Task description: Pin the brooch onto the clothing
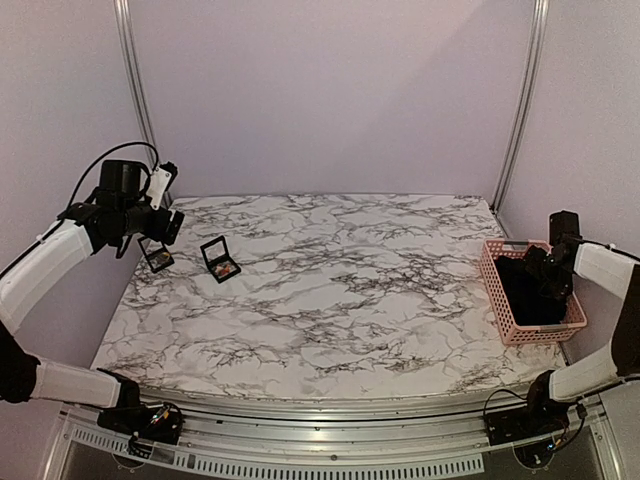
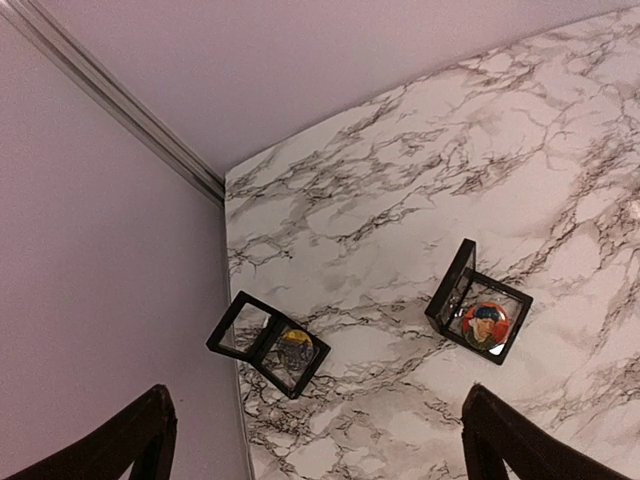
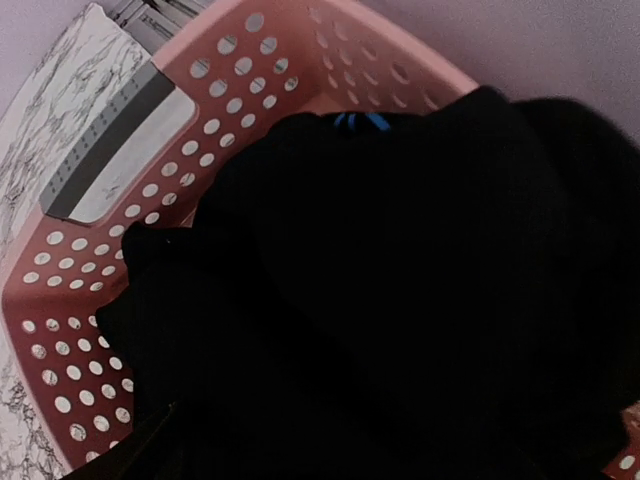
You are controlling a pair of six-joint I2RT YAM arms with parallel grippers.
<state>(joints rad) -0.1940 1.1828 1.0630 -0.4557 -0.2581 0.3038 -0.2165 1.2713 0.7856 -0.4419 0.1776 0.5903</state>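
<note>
Left gripper [image 2: 315,405] spread near brooch case [image 2: 268,343] | T-shirt [image 3: 400,300] in basket [image 3: 230,120]

Your tabletop of white marble-pattern laminate [image 1: 330,300] is veined all over in dark grey and black. The plain walls [image 1: 330,90] behind it read pale lilac. The perforated plastic basket [image 1: 497,290] is salmon pink, dotted with rows of round holes. The crumpled cloth garment [image 3: 400,300] in it is solid black, with a small bright-blue mark [image 3: 358,121]. Both small square display boxes have black frames and clear panes. The box nearer the wall [image 2: 268,343] shows a yellowish brooch [image 2: 296,345], and the other box [image 2: 478,302] a round red-and-blue brooch [image 2: 485,322]. Your arm shells [image 1: 45,265] are white, with black joints.
</note>
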